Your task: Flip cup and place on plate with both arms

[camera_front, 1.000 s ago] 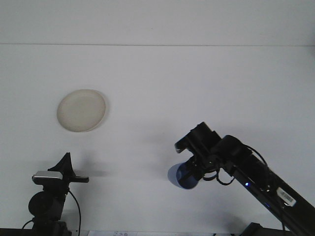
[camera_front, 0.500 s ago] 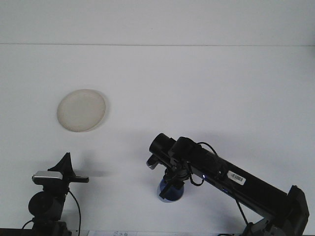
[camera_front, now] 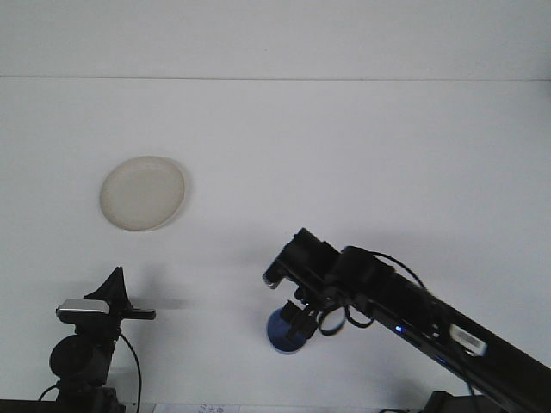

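- Change since half a second ago, front view: the right arm's wrist has swung and the blue cup [camera_front: 284, 331] has shifted slightly left on the table; the left arm and the plate have not moved.
- Front view, right gripper [camera_front: 297, 322]: wrist over the cup, fingers reaching down onto the cup's right side; jaws appear closed on it, though the contact is partly hidden by the wrist.
- Front view, blue cup: low centre of the table [camera_front: 362, 172], under the right wrist; whether mouth up or down cannot be told.
- Front view, left gripper [camera_front: 116, 282]: parked at lower left, pointing up; jaw state cannot be told.
- Front view, plate [camera_front: 142, 193]: white, empty, upper left, well apart from the cup.
- Key relation: the plate lies up and left of the cup, and the left arm is nearer to it; a hand-over toward the left seems called for.
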